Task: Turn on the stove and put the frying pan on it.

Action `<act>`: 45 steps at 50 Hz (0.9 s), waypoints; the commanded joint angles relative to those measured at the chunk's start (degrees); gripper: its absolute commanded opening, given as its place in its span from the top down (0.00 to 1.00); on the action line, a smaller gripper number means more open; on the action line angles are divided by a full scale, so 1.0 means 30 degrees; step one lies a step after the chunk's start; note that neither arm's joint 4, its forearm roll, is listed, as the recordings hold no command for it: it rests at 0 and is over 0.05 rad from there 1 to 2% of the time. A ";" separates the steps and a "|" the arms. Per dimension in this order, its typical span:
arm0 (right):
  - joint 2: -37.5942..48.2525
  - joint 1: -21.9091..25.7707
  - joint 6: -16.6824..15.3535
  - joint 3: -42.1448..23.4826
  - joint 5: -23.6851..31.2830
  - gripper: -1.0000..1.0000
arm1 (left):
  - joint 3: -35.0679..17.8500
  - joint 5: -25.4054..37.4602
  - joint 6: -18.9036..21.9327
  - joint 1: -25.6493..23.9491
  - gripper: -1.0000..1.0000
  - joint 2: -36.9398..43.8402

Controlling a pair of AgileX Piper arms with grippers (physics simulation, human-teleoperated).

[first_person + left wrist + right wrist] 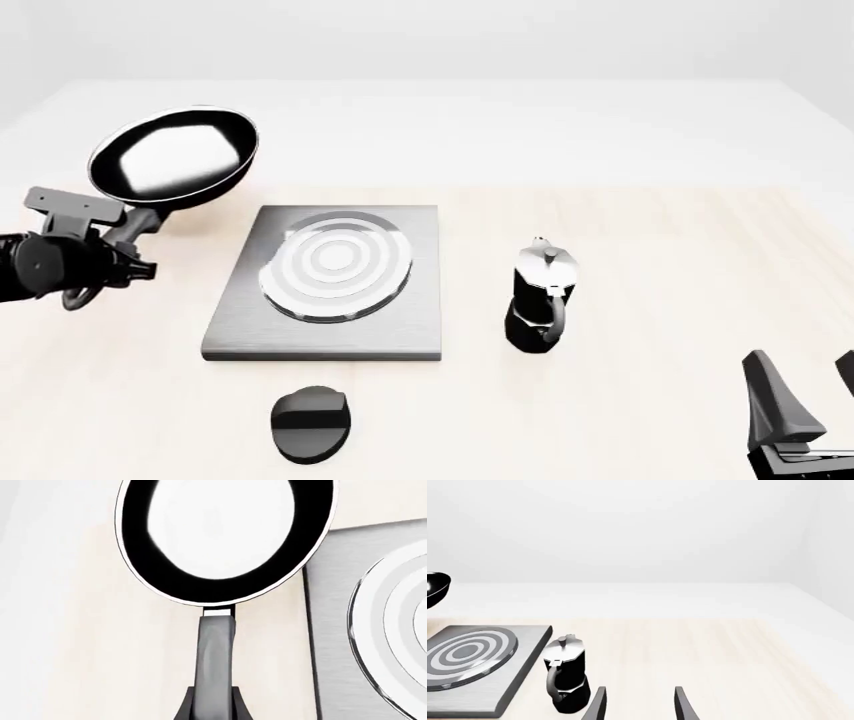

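My left claw point(118, 252) is closed on the pan point(174, 158) by its handle, near the loop end, and holds it up off the table point(641, 260). In the left wrist view the handle point(215, 655) runs straight out from between the fingers point(183, 707) to the bowl, whose glossy inside faces the camera. From the front the bowl looks tilted, its open face turned toward me. The pan hangs ahead of the claw and short of the stove point(334, 285), to that plate's outer left side; none of it is over the burner rings point(334, 262).

The stove lies flat on the table, to the right of my left claw and close by. Its knob point(311, 424) sits apart on the table, just nearer to me than the plate's front edge. Its ridge is set left to right.

My right claw point(637, 705) is open and holds nothing, low at the near right of the table. The moka pot point(565, 674) stands upright ahead of it and to its left, just beside the stove's right edge without touching.
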 commanded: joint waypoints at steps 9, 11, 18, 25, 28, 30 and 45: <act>0.0001 0.0000 -0.0001 0.0000 0.0000 0.00 | 0.0814 0.1506 -0.0466 -0.1902 1.00 -0.3878; 0.0003 0.0003 0.0004 0.0000 0.0000 0.00 | 0.0939 0.1642 -0.0518 -0.2044 1.00 -0.4203; -0.0002 0.0002 0.0002 0.0000 0.0000 0.00 | 0.1702 0.2144 -0.0299 -0.2841 1.00 -0.5373; 0.0002 0.0000 -0.0003 0.0000 0.0000 0.00 | 0.2124 0.2996 -0.1067 -0.3936 1.00 -0.6696; 0.0001 0.0001 0.0003 0.0000 0.0000 0.00 | 0.2234 0.3223 -0.0973 -0.4130 1.00 -0.7229; 0.0003 0.0006 0.0000 0.0000 0.0000 0.00 | 0.2293 0.3527 -0.1269 -0.4538 1.00 -0.7546; -0.0001 0.0001 -0.0005 0.0000 0.0000 0.00 | 0.2873 0.4452 -0.1009 -0.5607 1.00 -0.9017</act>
